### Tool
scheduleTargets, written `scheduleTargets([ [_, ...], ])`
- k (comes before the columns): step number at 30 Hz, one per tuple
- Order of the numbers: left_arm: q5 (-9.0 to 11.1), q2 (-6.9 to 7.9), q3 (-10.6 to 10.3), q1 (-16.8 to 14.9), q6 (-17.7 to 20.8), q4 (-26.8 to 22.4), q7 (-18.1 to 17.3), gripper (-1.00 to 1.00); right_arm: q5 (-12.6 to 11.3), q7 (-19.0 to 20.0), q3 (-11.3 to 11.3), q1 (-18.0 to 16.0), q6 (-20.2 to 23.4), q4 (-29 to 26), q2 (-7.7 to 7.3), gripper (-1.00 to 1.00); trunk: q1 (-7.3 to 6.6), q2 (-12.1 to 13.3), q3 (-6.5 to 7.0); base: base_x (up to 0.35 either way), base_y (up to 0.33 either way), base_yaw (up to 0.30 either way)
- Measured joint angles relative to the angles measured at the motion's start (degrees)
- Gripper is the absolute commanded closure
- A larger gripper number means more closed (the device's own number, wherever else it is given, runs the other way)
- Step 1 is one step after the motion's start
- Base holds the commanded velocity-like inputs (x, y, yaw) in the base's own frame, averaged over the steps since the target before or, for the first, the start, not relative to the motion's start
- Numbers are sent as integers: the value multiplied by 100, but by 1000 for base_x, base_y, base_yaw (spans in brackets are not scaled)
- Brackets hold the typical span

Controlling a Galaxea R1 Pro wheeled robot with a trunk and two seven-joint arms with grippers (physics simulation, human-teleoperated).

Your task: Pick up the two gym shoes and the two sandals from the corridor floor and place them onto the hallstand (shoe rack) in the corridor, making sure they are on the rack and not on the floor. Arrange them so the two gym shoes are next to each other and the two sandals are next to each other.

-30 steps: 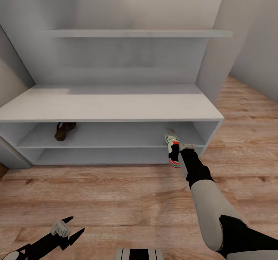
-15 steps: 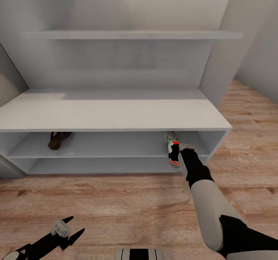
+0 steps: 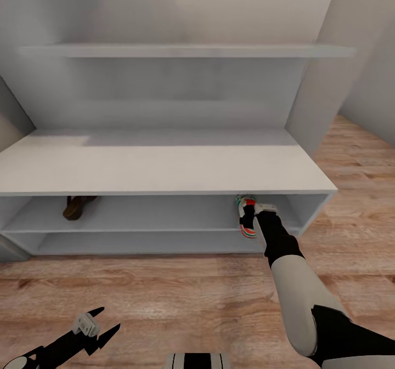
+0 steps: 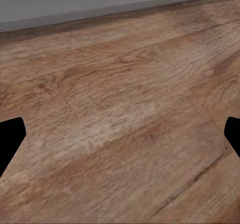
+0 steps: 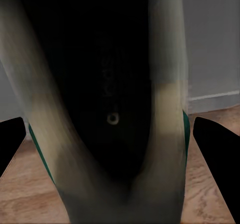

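A white gym shoe (image 3: pixel 246 216) with green stripe and red heel tab hangs at the right end of the hallstand (image 3: pixel 164 166), toe pointing into its upper low shelf. My right gripper (image 3: pixel 253 212) is shut on it from the heel side. The right wrist view looks into the gym shoe's (image 5: pixel 107 109) dark opening, with one finger on either side of it. A brown sandal (image 3: pixel 77 205) lies on the same shelf at the left, partly hidden under the bench top. My left gripper (image 3: pixel 96 325) hovers open over the corridor floor (image 3: pixel 181 292), holding nothing; the left wrist view shows bare planks (image 4: pixel 120 109).
A long wall shelf (image 3: pixel 186 50) runs above the bench top. A grey wall (image 3: pixel 367 56) stands to the right of the rack, with open wood floor in front of it. The lower shelf (image 3: pixel 142 243) holds nothing.
The whole view has shifted closer to the rack. The right arm and gym shoe kept their place in the picture, so the shoe now reaches further under the bench top.
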Motion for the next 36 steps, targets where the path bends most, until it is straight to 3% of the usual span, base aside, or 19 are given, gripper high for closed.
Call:
scheduleTargets([
  [33, 1, 0, 0, -1, 4, 0, 0, -100, 0, -2, 0, 0, 5, -9, 0, 100, 3, 0, 0, 96, 0, 0],
  [34, 1, 0, 0, -1, 5, 0, 0, -100, 1, -2, 0, 0, 5, -9, -2, -100, 3, 0, 0, 7, 0, 0],
  [36, 1, 0, 0, 0, 5, -1, 0, -100, 2, -10, 1, 0, 5, -9, 0, -100, 3, 0, 0, 2, 0, 0],
])
